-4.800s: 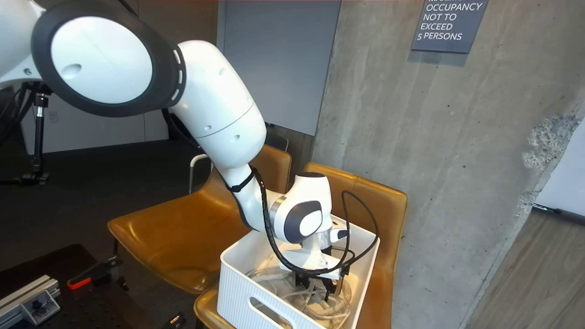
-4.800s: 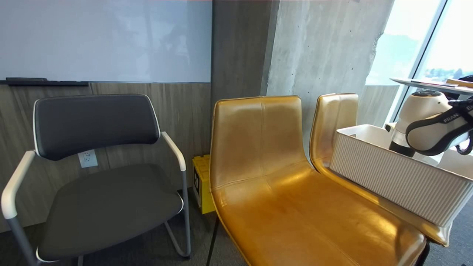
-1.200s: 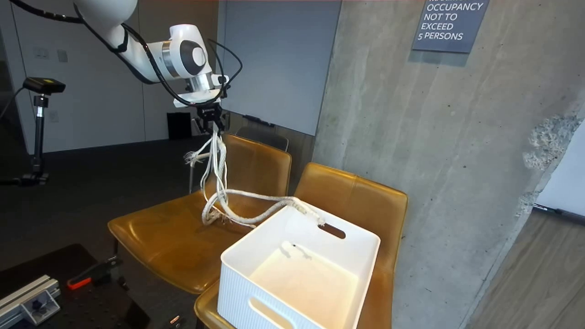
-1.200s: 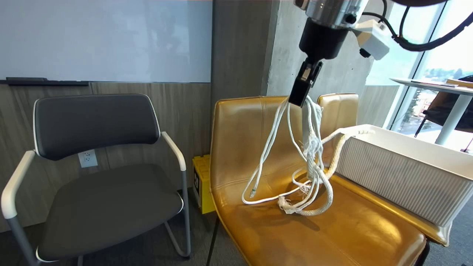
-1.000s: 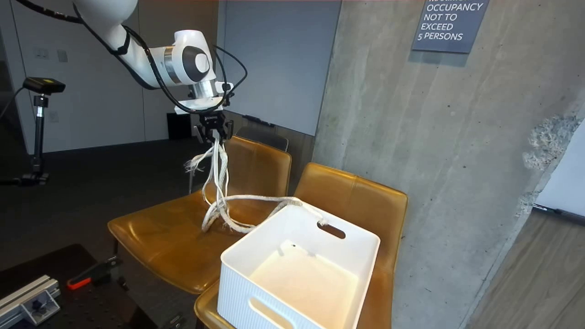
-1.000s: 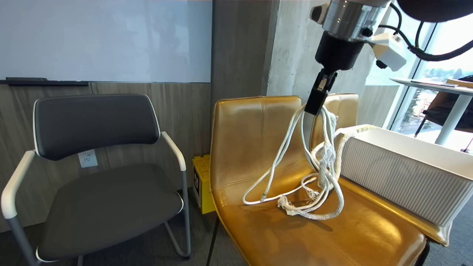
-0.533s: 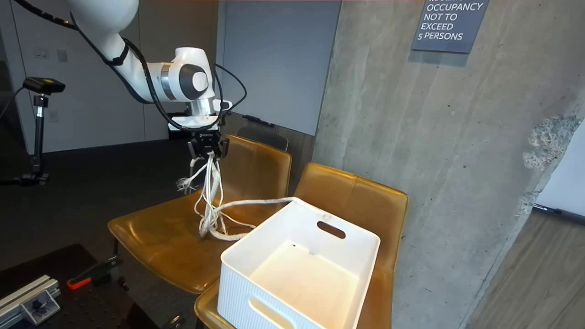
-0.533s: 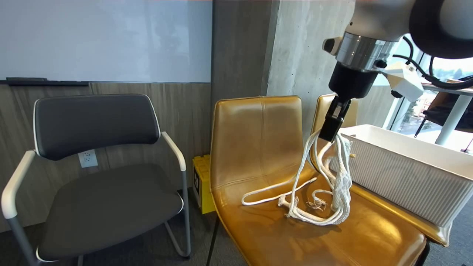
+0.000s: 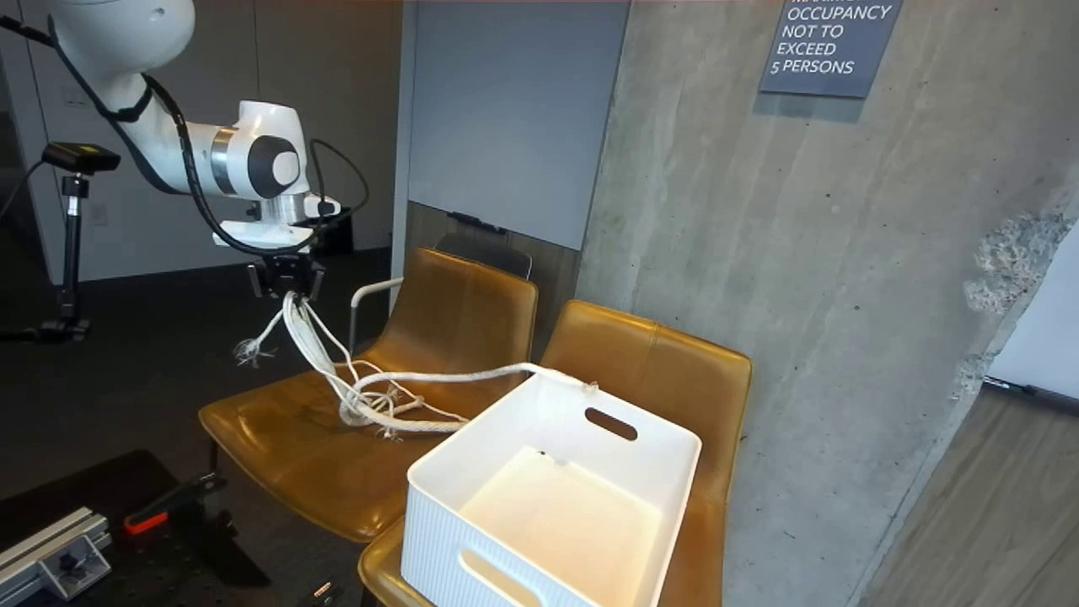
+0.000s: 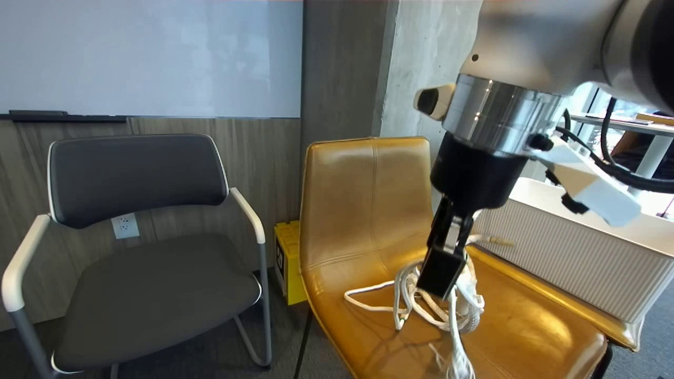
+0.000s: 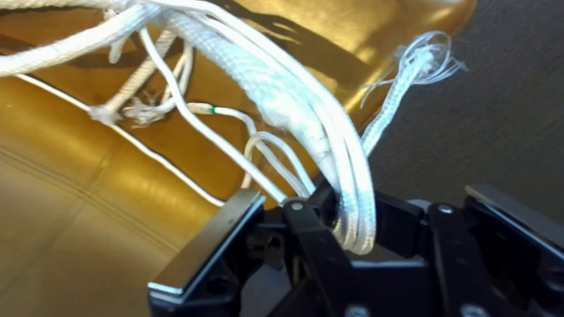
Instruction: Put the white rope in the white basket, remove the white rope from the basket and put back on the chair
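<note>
The place looks like an office meeting room: a sign (image 9: 830, 51) on the concrete wall (image 9: 716, 253) limits occupancy to 5 persons, a whiteboard (image 10: 150, 58) hangs above wood panelling (image 10: 268, 168), and an armchair (image 10: 158, 300) stands on carpet (image 10: 286, 342), with a table (image 10: 616, 124) near a window (image 10: 582, 100).

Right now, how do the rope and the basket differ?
Support: the rope is clamped in the hand, partly lying on a tan chair; the basket sits on the neighbouring seat.
Shape: the rope is a loose tangle; the basket is a stiff-looking box.
Finish: the rope is braided, with frayed ends; the basket is ribbed outside.
Shared: both whitish.
</note>
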`<state>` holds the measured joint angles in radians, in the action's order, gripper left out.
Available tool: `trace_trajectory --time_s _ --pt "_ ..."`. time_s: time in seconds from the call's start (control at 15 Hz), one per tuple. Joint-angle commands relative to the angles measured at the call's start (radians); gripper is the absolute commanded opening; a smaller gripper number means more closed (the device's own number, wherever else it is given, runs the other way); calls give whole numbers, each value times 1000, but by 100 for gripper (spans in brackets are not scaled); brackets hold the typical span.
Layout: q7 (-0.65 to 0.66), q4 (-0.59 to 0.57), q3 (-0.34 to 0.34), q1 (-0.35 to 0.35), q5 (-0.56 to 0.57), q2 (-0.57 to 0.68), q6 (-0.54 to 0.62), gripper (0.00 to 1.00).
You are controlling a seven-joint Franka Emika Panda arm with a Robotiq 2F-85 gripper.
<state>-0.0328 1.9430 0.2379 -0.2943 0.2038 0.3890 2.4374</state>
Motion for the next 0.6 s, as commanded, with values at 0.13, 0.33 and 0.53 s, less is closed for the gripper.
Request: trace_trajectory --time_s 0.13,0.33,0.53 --pt "46 11 65 -108 -27 26 11 2" --pt "49 13 55 -118 -17 25 9 2" --pt "28 44 23 -69 -18 -15 8 2"
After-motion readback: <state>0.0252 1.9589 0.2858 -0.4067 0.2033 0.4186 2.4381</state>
